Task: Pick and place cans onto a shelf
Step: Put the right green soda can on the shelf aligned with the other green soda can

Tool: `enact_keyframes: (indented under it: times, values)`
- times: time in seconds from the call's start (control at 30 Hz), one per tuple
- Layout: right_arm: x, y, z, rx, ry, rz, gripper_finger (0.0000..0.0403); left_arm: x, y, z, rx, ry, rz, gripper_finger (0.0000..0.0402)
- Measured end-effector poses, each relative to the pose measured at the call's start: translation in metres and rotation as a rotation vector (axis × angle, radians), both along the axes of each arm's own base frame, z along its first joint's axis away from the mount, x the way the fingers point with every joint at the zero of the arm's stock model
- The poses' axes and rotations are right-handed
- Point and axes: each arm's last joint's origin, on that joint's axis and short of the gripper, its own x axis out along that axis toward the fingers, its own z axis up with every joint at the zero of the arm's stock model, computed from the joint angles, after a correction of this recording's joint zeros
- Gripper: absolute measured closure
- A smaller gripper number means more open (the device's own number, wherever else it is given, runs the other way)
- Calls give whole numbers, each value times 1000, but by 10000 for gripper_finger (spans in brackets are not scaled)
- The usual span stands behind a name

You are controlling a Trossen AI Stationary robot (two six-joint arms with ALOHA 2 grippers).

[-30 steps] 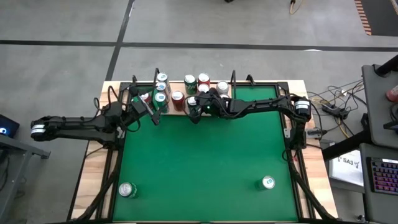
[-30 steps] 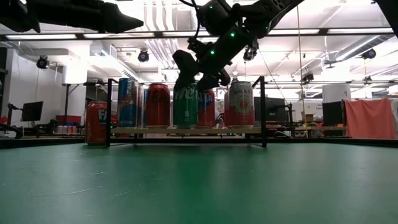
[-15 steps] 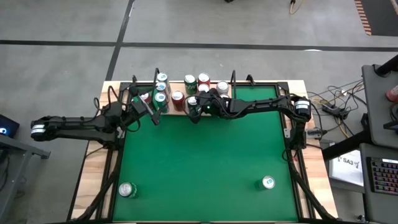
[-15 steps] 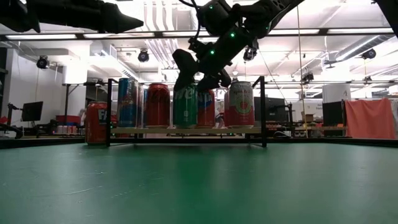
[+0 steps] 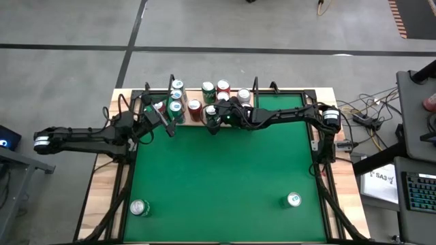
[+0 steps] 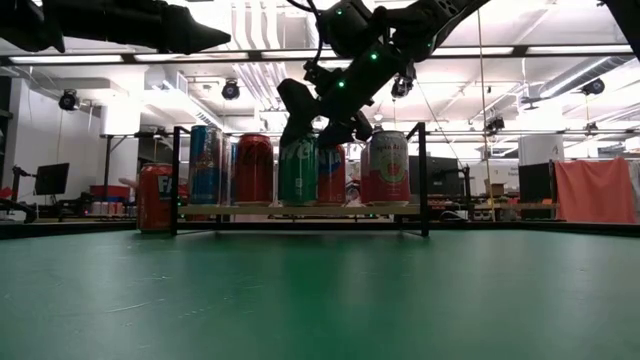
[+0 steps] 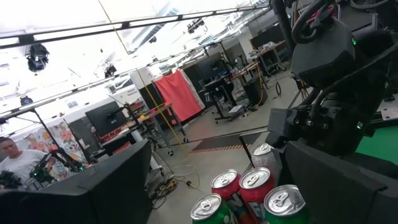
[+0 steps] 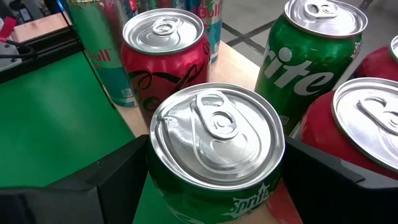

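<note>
The shelf [image 6: 400, 209] stands at the table's far edge and carries several upright cans, red, green, blue and silver-white. My right gripper [image 6: 315, 135] reaches over its middle and is shut on a green can [image 8: 214, 140] in the front row. That can also shows in the low view [image 6: 298, 175] and the high view [image 5: 212, 116]. My left gripper [image 5: 164, 124] hangs open above the shelf's left end, with nothing between its fingers [image 7: 74, 193]. Two more cans stand on the green table near its front edge, one at the left [image 5: 139, 207] and one at the right [image 5: 293, 199]. My right gripper pinches the green can between its two fingers, one on each opposite side of the upper wall [image 8: 163, 194], just under the rim. The fingers slant down from the table's right side. The can stands upright with its base on the shelf board.
Red cans [image 8: 165, 53] and another green can [image 8: 311, 53] stand close around the held one. A red can [image 6: 155, 198] stands just outside the shelf's left upright. Black wire uprights [image 6: 423, 170] mark the shelf's ends. The green table [image 5: 225, 170] lies in front.
</note>
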Motion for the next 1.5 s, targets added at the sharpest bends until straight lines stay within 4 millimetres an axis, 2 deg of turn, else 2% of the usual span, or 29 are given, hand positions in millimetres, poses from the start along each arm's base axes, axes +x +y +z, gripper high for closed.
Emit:
enact_keyframes:
  times: [1.1,1.37,1.5]
  values:
    - [0,-1,0,-9,-7,-25,86,0,0,1,2,-8,0,45]
    - [0,-1,2,-13,-19,-29,48,0,0,1,2,-8,-1,45]
    - [0,-1,1,-12,-14,-28,43,0,0,1,2,-8,-1,45]
